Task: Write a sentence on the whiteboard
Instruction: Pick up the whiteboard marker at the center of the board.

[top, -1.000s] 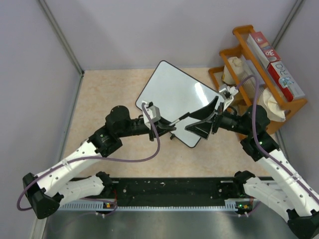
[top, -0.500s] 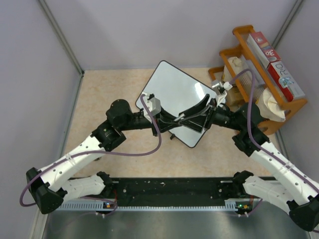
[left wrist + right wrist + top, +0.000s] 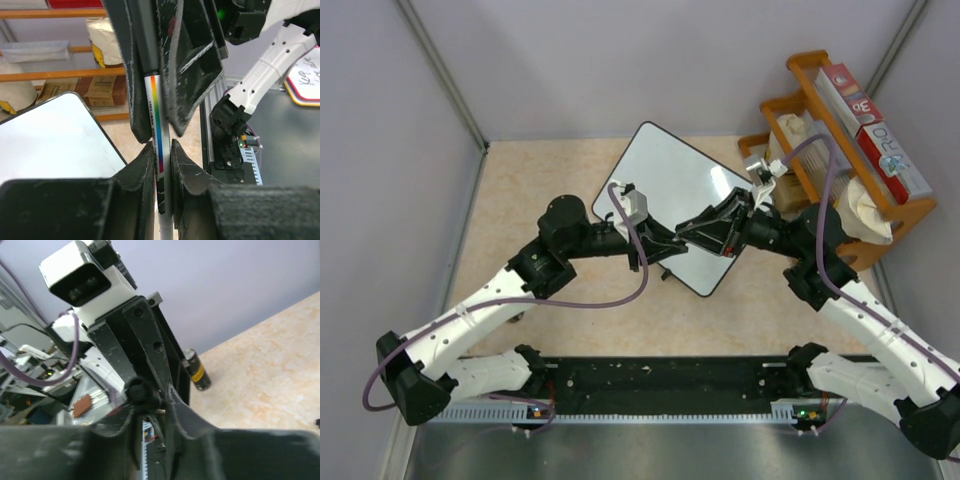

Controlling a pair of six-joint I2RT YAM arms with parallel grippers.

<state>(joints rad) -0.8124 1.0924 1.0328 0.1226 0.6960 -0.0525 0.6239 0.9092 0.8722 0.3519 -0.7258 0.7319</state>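
You face a cell enclosed by pale lilac walls [image 3: 620, 60], joined at the rear corners by slanted grey metal posts [image 3: 440, 75]. The bench [image 3: 530, 190] has a beige, marbled top. Along its near edge you see a black strip [image 3: 660, 378], and below that a grey metal plate [image 3: 660, 450].

At your right rear stands an orange wooden rack [image 3: 807, 62]. It holds red-and-white cartons [image 3: 875, 130] and pale bags [image 3: 865, 210]. In the left wrist view you also find brown cardboard boxes [image 3: 97, 90] on its shelves.

In the right wrist view, note a small black-and-yellow can [image 3: 196, 371] standing on the bench close to the wall. Lighting is even, with no hard shadows.
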